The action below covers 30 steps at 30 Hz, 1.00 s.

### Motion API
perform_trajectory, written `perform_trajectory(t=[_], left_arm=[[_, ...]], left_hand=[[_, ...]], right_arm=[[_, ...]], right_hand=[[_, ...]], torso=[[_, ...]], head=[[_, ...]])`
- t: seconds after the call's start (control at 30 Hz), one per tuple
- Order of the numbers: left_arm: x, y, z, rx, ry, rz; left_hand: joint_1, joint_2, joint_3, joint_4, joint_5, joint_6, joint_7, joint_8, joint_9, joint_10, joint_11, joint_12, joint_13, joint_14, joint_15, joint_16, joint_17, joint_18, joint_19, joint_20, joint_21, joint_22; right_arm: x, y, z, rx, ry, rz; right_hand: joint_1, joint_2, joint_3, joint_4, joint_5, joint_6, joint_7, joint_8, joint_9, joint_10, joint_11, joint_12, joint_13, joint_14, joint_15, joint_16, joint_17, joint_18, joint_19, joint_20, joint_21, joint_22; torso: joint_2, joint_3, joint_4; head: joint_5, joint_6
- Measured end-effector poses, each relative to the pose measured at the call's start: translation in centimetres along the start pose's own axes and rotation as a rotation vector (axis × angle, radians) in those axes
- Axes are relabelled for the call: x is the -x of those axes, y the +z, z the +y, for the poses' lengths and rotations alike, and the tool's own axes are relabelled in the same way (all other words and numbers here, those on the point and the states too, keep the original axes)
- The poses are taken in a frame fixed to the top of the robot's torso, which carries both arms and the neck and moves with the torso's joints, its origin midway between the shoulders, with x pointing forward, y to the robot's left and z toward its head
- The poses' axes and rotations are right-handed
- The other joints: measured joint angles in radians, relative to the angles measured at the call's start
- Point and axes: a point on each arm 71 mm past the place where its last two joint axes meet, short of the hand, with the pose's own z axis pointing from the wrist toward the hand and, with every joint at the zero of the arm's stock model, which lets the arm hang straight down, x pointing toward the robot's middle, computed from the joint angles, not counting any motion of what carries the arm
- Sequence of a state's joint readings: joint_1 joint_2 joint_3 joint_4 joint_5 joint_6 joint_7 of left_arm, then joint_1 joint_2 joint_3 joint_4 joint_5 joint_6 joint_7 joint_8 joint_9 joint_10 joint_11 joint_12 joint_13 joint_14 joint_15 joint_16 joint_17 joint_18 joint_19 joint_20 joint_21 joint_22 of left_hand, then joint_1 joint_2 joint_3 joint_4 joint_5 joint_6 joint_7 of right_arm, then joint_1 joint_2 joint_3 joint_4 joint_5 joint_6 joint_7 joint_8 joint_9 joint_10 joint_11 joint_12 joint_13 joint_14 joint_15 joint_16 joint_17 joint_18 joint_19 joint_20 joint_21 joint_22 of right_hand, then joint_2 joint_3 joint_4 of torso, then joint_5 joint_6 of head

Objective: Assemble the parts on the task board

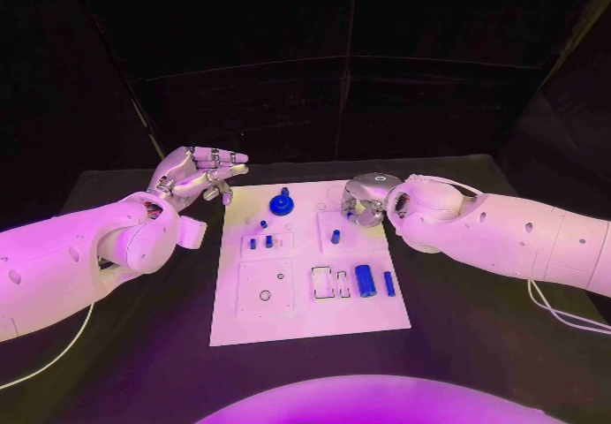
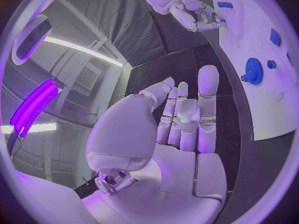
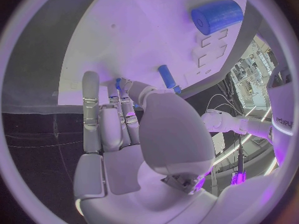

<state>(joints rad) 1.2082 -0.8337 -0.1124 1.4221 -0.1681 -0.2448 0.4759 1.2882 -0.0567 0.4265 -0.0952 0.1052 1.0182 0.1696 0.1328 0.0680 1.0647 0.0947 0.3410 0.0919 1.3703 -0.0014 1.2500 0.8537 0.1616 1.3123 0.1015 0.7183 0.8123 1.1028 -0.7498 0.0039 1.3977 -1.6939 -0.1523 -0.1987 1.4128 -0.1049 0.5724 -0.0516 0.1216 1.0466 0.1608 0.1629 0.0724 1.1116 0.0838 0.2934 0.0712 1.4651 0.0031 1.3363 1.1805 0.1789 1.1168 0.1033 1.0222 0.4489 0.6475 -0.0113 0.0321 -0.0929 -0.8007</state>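
Fingers point(image 2: 207, 102) of the left silver many-fingered hand point(image 1: 198, 175) are extended and loosely spread, palm bare, holding nothing; it hovers over the black table point(image 1: 127, 203) just off the far-left corner of the flat white rectangular task board point(image 1: 299, 318). Right silver many-fingered hand point(image 1: 366, 200) is down at the board's far-right area, fingertips point(image 3: 121, 87) bunched on the plate surface around a small blue piece point(image 3: 117, 83); looks pinched, but the piece is mostly hidden, so can't tell for sure whether it's gripped or just touched. Board lies flat mid-table, long axis running away from the robot, with shallow rectangular outlines and small holes in it. Parts on it: a blue gear-shaped disc with a central knob point(image 1: 282, 206) at the far middle, near the left hand but apart from it; two tiny blue pegs point(image 1: 261, 242) standing side by side in the left-middle block; a short blue pin point(image 1: 335, 237) right of centre; a fat blue cylinder point(image 1: 365, 280) lying on its side on the near right, with a slim blue rod point(image 1: 388, 283) just beside it on the outer side. Two empty white rectangular slots point(image 1: 331, 283) sit just left of the cylinder. A round hole point(image 1: 265, 296) is in the near-left panel.
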Motion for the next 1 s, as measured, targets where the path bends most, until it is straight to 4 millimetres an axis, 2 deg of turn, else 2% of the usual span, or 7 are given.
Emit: perform_trajectory(t=[0.27,0.57,1.0], left_arm=[[0.2,-0.1,0.0,0.003,0.000,-0.003],[0.2,-0.2,0.0,0.004,0.000,-0.002],[0.2,-0.2,0.0,0.003,-0.001,-0.002]], left_hand=[[0.000,0.000,0.000,0.000,0.000,0.000,0.000,0.000,0.000,0.000,0.000,0.000,0.000,0.000,0.000,0.000,-0.002,0.000,0.000,0.000,0.000,0.000],[0.000,0.000,0.000,0.000,0.000,0.000,0.000,0.000,0.000,-0.007,0.000,0.000,0.000,0.000,0.000,0.000,-0.002,0.000,0.000,0.000,0.000,-0.001],[0.000,0.000,0.000,0.000,0.000,-0.003,0.004,0.000,0.000,-0.007,0.000,0.000,0.000,-0.003,0.003,0.000,-0.003,0.000,0.000,0.000,0.000,-0.001]], right_arm=[[0.2,-0.9,-0.1,0.004,-0.003,-0.017],[0.7,-1.5,0.7,0.026,0.009,-0.072],[1.4,-2.8,0.5,0.028,0.024,-0.127]], right_hand=[[0.000,0.000,0.000,0.000,-0.002,0.004,-0.004,0.000,0.000,0.004,-0.003,0.001,0.001,0.000,0.000,0.005,0.005,0.000,0.000,0.000,0.000,0.001],[-0.004,-0.004,0.000,0.000,-0.003,0.004,-0.004,0.000,0.000,0.007,0.000,0.001,0.001,0.000,0.000,0.011,0.018,0.000,0.000,0.000,0.000,0.002],[-0.009,-0.009,0.000,0.000,-0.003,0.004,-0.004,0.000,0.000,0.007,0.000,0.001,0.001,0.003,-0.003,0.013,0.019,0.000,0.000,0.000,0.004,0.003]], torso=[[0.000,-0.0005,0.0018],[0.000,-0.0005,0.0004],[0.001,-0.0012,0.0011]], head=[[-0.003,0.004],[-0.002,0.003],[-0.004,0.006]])
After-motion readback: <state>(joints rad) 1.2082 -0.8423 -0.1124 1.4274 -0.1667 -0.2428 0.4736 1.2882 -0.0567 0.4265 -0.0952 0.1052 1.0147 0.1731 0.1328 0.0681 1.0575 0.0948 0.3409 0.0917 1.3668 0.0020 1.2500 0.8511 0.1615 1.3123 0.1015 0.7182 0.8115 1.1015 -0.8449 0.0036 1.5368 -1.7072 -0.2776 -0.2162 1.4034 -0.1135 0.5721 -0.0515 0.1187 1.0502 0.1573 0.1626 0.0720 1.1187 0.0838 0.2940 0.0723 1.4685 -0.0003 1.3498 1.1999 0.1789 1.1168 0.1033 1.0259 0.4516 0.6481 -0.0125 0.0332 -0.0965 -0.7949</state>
